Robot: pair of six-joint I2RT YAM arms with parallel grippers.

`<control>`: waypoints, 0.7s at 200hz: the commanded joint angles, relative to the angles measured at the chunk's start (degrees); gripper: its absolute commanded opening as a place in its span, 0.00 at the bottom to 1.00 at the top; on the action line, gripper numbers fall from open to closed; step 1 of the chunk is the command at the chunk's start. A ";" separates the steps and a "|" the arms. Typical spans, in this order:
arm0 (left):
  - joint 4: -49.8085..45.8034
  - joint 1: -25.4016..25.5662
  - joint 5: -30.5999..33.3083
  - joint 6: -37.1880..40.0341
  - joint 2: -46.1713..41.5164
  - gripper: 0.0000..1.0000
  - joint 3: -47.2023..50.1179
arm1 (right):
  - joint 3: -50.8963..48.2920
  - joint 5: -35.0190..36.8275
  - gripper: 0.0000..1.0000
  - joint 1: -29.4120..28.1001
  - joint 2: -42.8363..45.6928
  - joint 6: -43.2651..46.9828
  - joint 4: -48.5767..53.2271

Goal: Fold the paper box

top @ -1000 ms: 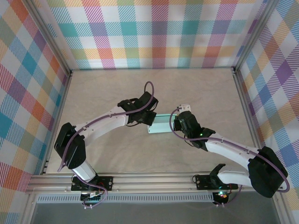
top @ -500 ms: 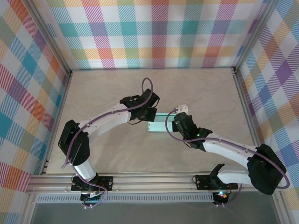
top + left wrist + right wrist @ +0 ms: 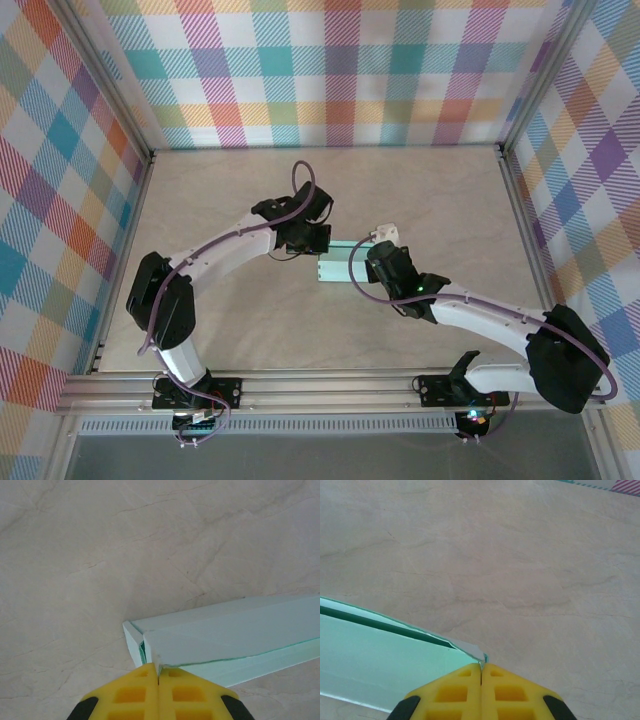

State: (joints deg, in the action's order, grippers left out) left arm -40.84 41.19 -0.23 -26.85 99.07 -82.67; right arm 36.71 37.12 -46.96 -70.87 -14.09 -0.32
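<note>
Left wrist view: the left gripper, bottom centre, has its yellow fingers pressed together on a corner flap of the box, which runs to the right edge. Right wrist view: the right gripper likewise pinches a box corner; the box fills the lower left. From above, the box is held mid-frame above the table.

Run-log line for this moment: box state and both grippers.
paper box: held above table | left gripper: shut, pinching a box corner | right gripper: shut, pinching the opposite end's corner
</note>
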 commanded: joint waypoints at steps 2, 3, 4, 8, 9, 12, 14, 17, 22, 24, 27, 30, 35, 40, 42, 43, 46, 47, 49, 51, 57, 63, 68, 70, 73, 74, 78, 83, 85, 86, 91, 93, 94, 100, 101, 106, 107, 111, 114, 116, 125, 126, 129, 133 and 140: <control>0.69 0.09 -5.01 -1.38 0.49 0.00 -2.90 | 0.99 -2.23 0.00 -1.15 -1.05 0.89 0.25; 0.68 0.06 -4.94 -1.41 0.50 0.00 -2.87 | 0.99 -2.23 0.00 -1.14 -1.03 0.90 0.24; 0.68 0.05 -4.95 -1.39 0.51 0.00 -2.90 | 0.99 -2.23 0.00 -1.13 -1.03 0.90 0.23; 0.67 0.03 -4.92 -1.37 0.51 0.00 -2.86 | 0.87 -2.22 0.00 -1.18 -1.03 0.77 0.19; 0.67 -0.01 -4.94 -1.37 0.51 0.00 -2.85 | 0.85 -2.23 0.00 -1.15 -1.03 0.79 0.16; 0.67 0.01 -4.95 -1.36 0.51 0.00 -2.77 | 0.82 -2.21 0.00 -1.16 -1.02 0.81 0.14; 0.74 0.01 -4.96 -1.38 0.54 0.00 -2.71 | 0.76 -2.23 0.00 -1.17 -1.02 0.79 0.14; 0.76 0.03 -4.96 -1.43 0.55 0.00 -2.66 | 0.78 -2.23 0.00 -1.17 -1.05 0.81 0.12; 0.73 -0.05 -4.96 -1.45 0.64 0.00 -2.52 | 0.73 -2.24 0.00 -1.14 -1.10 0.69 0.07; 0.75 -0.10 -5.00 -1.45 0.68 0.00 -2.56 | 0.71 -2.26 0.00 -1.12 -1.11 0.72 0.03; 0.69 -0.06 -5.10 -1.59 0.75 0.00 -2.52 | 0.72 -2.30 0.00 -1.18 -1.11 0.74 0.03; 0.75 -0.12 -5.27 -1.60 0.82 0.00 -2.56 | 0.65 -2.26 0.00 -1.14 -1.18 0.73 0.00; 0.82 -0.13 -5.45 -1.68 0.94 0.00 -2.71 | 0.70 -2.28 0.00 -1.23 -1.20 0.73 0.11; 0.73 -0.14 -5.56 -1.68 0.99 0.00 -2.83 | 0.79 -2.24 0.00 -1.13 -1.19 0.68 0.14; 0.71 -0.14 -5.52 -1.64 1.03 0.00 -2.91 | 0.68 -2.30 0.00 -1.12 -1.13 0.67 0.07; 0.74 -0.14 -5.55 -1.72 1.08 0.00 -2.88 | 0.66 -2.31 0.00 -1.12 -1.12 0.66 0.11; 0.76 -0.19 -5.61 -1.79 1.12 0.00 -2.89 | 0.65 -2.23 0.00 -1.14 -1.12 0.64 0.09; 0.76 -0.25 -5.64 -1.80 1.13 0.00 -2.96 | 0.65 -2.23 0.00 -1.13 -1.12 0.68 0.03; 0.76 -0.28 -5.72 -1.80 1.13 0.00 -2.98 | 0.65 -2.23 0.00 -1.19 -1.11 0.69 -0.02; 0.76 -0.24 -5.85 -1.91 1.17 0.00 -3.01 | 0.67 -2.25 0.00 -1.20 -1.11 0.72 -0.03; 0.82 -0.36 -6.23 -2.02 1.17 0.00 -3.03 | 0.66 -2.23 0.00 -1.12 -1.12 0.79 0.04; 0.68 -0.48 -6.56 -2.14 1.26 0.00 -3.19 | 0.64 -2.23 0.00 -1.19 -1.05 0.75 0.16; 0.67 -0.56 -6.98 -2.33 1.46 0.00 -3.31 | 0.65 -2.23 0.00 -1.13 -1.02 0.73 0.14; 0.67 -0.58 -7.20 -2.35 1.50 0.00 -3.40 | 0.67 -2.28 0.00 -1.12 -1.09 0.73 0.10; 0.67 -0.75 -7.57 -2.36 1.60 0.00 -3.52 | 0.67 -2.24 0.00 -1.16 -1.05 0.73 0.14; 0.67 -0.75 -7.62 -2.35 1.63 0.00 -3.58 | 0.66 -2.19 0.00 -1.18 -1.04 0.73 0.09; 0.60 -0.88 -7.98 -2.38 1.68 0.00 -3.65 | 0.65 -2.18 0.00 -1.16 -0.94 0.68 0.06; 0.54 -0.94 -8.03 -2.34 1.70 0.00 -3.72 | 0.58 -2.23 0.00 -1.12 -0.96 0.64 0.05; 0.51 -0.94 -7.99 -2.31 1.73 0.00 -3.81 | 0.61 -2.25 0.00 -1.16 -0.94 0.64 0.01; 0.46 -0.94 -7.97 -2.28 1.74 0.00 -3.85 | 0.63 -2.24 0.00 -1.18 -0.98 0.64 -0.06; 0.35 -1.06 -7.81 -2.12 1.75 0.00 -3.88 | 0.56 -2.23 0.00 -1.19 -0.98 0.64 -0.19; 0.28 -1.06 -7.78 -2.10 1.77 0.00 -3.92 | 0.60 -2.23 0.00 -1.16 -1.01 0.62 -0.25; 0.26 -1.04 -7.77 -2.08 1.80 0.00 -3.91 | 0.62 -2.28 0.00 -1.14 -0.97 0.58 -0.27; 0.07 -1.07 -7.81 -1.96 1.92 0.00 -3.94 | 0.61 -2.32 0.00 -1.12 -1.03 0.42 -0.16; 0.02 -1.09 -7.88 -1.97 1.92 0.00 -3.96 | 0.63 -2.32 0.00 -1.16 -1.03 0.40 -0.19; -0.10 -1.26 -8.11 -1.87 1.97 0.00 -3.99 | 0.64 -2.33 0.00 -1.17 -1.06 0.38 -0.21; -0.11 -1.32 -8.20 -1.84 1.99 0.00 -3.99 | 0.60 -2.32 0.00 -1.14 -1.04 0.38 -0.17; -0.20 -1.40 -8.37 -1.89 2.08 0.00 -3.99 | 0.64 -2.30 0.00 -1.12 -1.06 0.35 -0.13; -0.20 -1.50 -8.63 -2.01 2.05 0.00 -3.99 | 0.71 -2.32 0.00 -1.13 -1.14 0.37 -0.12; -0.21 -1.58 -8.89 -2.03 2.11 0.00 -3.99 | 0.66 -2.38 0.00 -1.16 -1.12 0.33 -0.12; -0.03 -2.13 -10.36 -2.39 2.26 0.00 -4.01 | 0.69 -2.32 0.00 -1.14 -1.08 0.37 -0.04; -0.03 -2.28 -10.51 -2.44 2.26 0.00 -4.04 | 0.67 -2.32 0.00 -1.17 -1.05 0.37 -0.04; -0.03 -2.38 -10.77 -2.49 2.22 0.00 -4.00 | 0.67 -2.34 0.00 -1.19 -1.09 0.44 -0.03; -0.08 -2.50 -10.88 -2.54 2.27 0.00 -4.08 | 0.67 -2.32 0.00 -1.18 -1.07 0.46 -0.08; -0.37 -2.60 -10.56 -2.39 2.27 0.00 -4.23 | 0.59 -2.27 0.00 -1.17 -1.02 0.45 -0.17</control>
State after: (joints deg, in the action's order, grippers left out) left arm -42.09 39.03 -5.32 -28.56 100.57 -84.66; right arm 36.73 37.78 -46.96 -71.11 -14.11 -0.40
